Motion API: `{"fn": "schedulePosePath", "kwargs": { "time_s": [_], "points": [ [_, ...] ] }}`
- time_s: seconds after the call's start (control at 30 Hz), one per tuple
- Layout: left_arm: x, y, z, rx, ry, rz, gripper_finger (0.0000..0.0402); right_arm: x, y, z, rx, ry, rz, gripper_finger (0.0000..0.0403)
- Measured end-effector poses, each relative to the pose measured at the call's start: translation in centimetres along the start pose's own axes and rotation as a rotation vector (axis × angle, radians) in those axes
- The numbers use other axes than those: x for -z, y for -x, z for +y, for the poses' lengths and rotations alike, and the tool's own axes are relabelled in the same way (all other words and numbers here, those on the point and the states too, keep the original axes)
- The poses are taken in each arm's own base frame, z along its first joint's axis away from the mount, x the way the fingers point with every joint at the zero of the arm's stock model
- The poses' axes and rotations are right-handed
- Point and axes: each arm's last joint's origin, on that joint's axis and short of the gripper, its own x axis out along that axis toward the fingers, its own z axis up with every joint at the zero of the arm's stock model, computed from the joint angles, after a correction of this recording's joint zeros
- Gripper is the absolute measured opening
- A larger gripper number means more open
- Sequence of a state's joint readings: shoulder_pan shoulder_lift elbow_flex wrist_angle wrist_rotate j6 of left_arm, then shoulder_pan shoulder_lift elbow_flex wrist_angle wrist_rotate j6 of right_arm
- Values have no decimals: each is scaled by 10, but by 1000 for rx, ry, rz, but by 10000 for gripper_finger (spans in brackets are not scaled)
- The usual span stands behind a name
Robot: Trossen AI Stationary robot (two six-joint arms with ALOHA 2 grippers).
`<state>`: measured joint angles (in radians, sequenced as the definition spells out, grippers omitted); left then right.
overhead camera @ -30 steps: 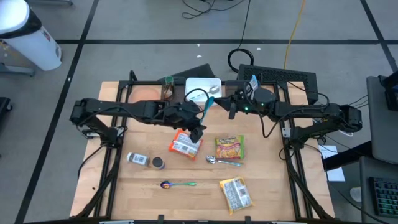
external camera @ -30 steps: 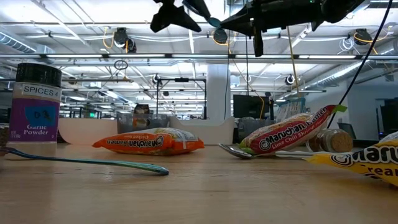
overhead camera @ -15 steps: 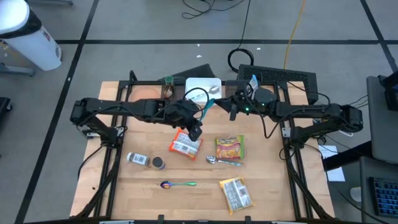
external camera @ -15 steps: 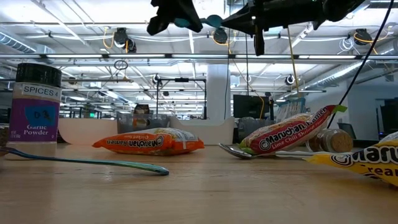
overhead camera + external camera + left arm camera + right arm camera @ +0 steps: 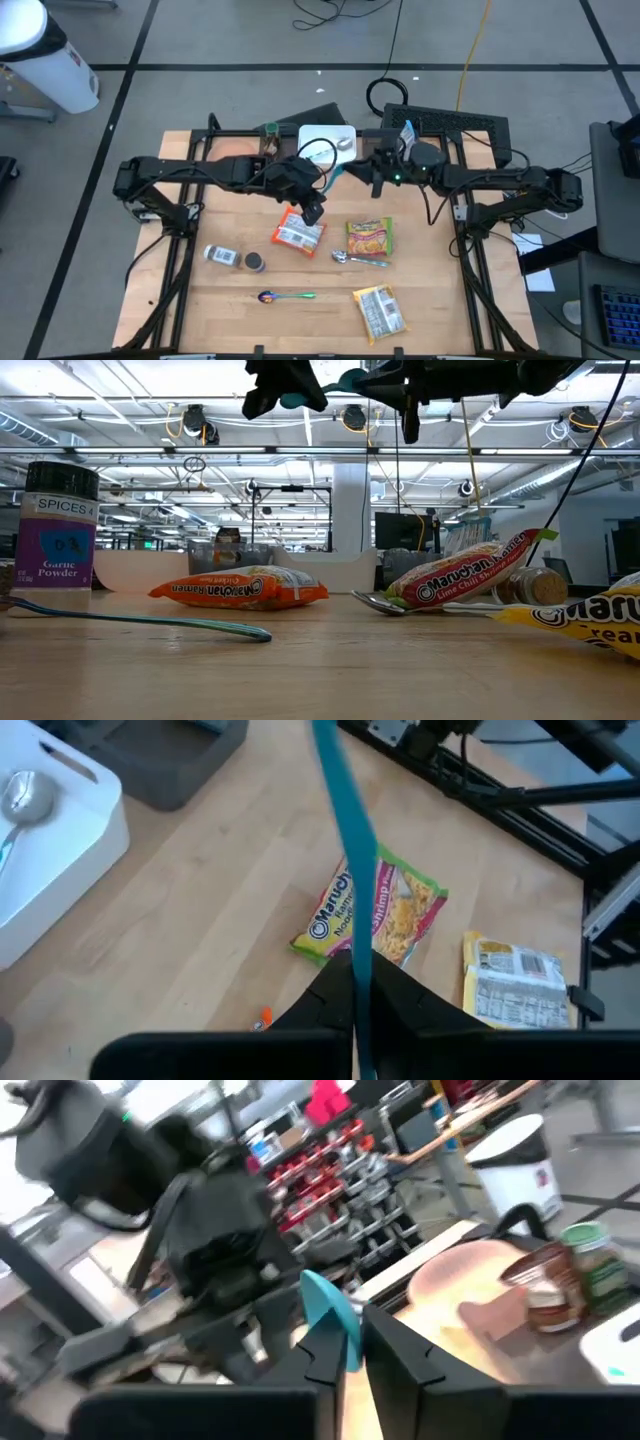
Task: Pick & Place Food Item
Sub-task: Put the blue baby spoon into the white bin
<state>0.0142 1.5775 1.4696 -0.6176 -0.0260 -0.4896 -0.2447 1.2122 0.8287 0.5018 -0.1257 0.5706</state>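
Above the table (image 5: pixel 430 300), I am watching both arms meeting: left gripper (image 5: pixel 322 187) jaws clamping a teal spoon (image 5: pixel 333 176), right gripper (image 5: pixel 374 172) jaws narrow around its bowl. Ramen packets (image 5: pixel 368 239) are lying below.

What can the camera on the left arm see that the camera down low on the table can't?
Only the left wrist view shows the white tray with a spoon lying in it, and the left end effector shut on a teal utensil. Only the low view shows the garlic powder jar and the room's ceiling lights. Both show the lime chili shrimp ramen packet.
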Motion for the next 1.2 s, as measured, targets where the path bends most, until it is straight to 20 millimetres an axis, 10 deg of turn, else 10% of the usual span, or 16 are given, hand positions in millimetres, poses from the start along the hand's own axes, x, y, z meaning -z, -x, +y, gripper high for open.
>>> {"fn": "schedulePosePath", "kwargs": {
  "time_s": [0.53, 1.2],
  "points": [
    [-8, 30, 17, 197, -40, 76, 9, -9, 10, 5, -124, 96, 32, 200],
    [2, 39, 22, 330, -36, 245, 9, -29, 8, 16, -260, 122, 250, 200]
  ]
}}
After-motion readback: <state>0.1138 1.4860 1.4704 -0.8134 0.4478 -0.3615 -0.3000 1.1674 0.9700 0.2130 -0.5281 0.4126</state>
